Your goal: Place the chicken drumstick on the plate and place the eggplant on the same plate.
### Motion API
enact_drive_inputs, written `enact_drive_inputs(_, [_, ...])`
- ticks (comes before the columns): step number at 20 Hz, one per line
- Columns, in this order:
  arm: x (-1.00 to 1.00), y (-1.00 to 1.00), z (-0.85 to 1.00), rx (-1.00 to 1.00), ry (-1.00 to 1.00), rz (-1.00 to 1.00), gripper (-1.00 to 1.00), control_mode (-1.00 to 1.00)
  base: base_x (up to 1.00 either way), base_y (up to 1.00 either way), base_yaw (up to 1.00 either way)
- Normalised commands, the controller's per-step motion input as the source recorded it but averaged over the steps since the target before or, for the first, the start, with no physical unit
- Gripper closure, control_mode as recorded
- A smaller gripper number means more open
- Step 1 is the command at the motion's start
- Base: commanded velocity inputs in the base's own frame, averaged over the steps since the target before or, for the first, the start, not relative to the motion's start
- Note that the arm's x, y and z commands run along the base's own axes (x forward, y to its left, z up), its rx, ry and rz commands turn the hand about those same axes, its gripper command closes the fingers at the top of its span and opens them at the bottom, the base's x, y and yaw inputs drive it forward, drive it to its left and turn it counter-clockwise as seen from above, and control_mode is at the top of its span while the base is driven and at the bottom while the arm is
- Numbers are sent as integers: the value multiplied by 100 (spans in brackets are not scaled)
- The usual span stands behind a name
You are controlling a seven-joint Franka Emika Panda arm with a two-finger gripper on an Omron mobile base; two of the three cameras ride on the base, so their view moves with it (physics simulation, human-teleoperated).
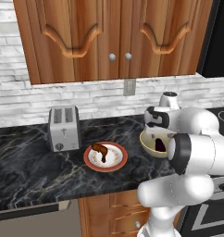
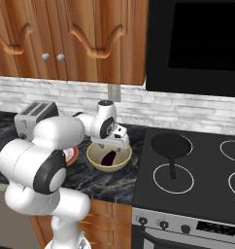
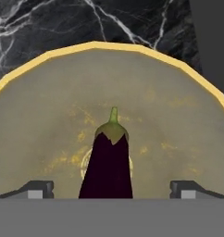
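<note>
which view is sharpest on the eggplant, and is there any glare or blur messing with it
Hand view: sharpest, the eggplant fills the centre of the bowl, evenly lit, no glare, between the open gripper. Right base view: eggplant small and soft, a dark blot. Left base view: mostly visible beside the arm; the drumstick on the plate looks pixelated.

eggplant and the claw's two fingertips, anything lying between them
Nothing: in the hand view only bare bowl floor separates the eggplant from each finger of the open claw.
</note>
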Motion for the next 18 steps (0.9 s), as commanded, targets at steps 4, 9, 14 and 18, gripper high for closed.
enact_drive_inputs(4, [0,-13,-16,0,0,0,-100,-100,0,0,0])
enact_drive_inputs(9, [-1,-2,-18,0,0,0,-100,-100,0,0,0])
enact_drive_inputs(14, [-7,0,-14,0,0,0,-100,-100,0,0,0])
enact_drive_inputs(18, [-11,0,-10,0,0,0,-100,-100,0,0,0])
